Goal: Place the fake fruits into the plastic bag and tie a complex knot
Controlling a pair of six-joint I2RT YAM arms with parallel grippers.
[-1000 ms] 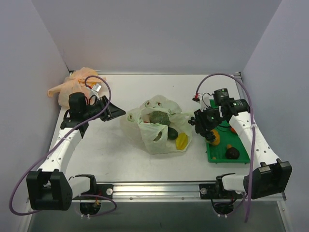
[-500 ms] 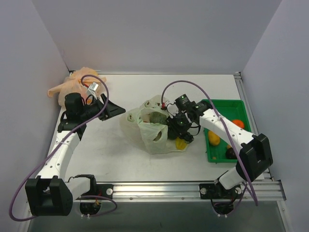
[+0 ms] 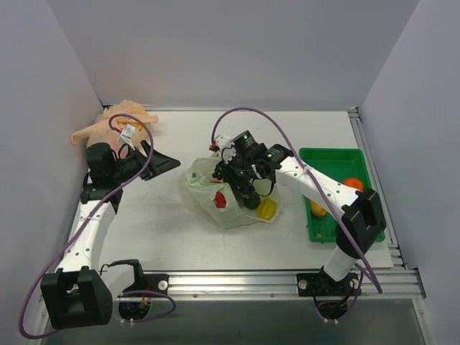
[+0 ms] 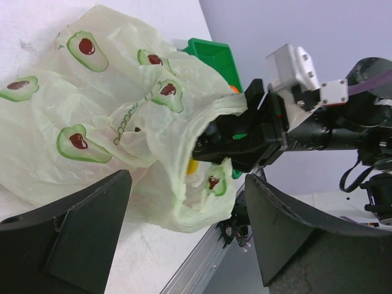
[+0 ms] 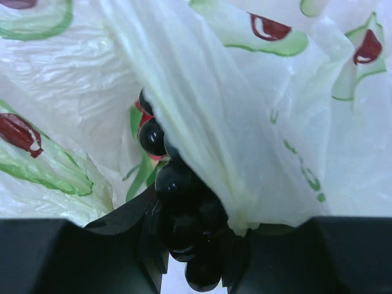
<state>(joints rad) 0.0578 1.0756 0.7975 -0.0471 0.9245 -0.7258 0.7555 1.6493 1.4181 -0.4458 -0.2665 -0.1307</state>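
The surface (image 3: 165,223) carries the plastic bag (image 3: 231,214) slumped at its middle, a green tray (image 3: 336,155) against the right edge and a peach-orange bag (image 3: 115,123) in the far left corner. Change noted: a second ago the right arm hung over the tray. It has since swung across, and the right gripper (image 3: 241,192) now sits in the bag's mouth. The right wrist view shows it closed on a dark purple cluster (image 5: 182,211), with bag film draped over it. The left gripper (image 4: 187,205) is spread wide and empty, near the bag on the side toward the left edge and not touching it. A yellow starfruit (image 3: 267,209) shows at the bag's right side, apparently inside. An orange (image 3: 353,184) and a yellow piece (image 3: 318,209) remain in the tray. Judgement: loading is partly done, release comes next, and knotting has not begun. The film may snag on withdrawal.
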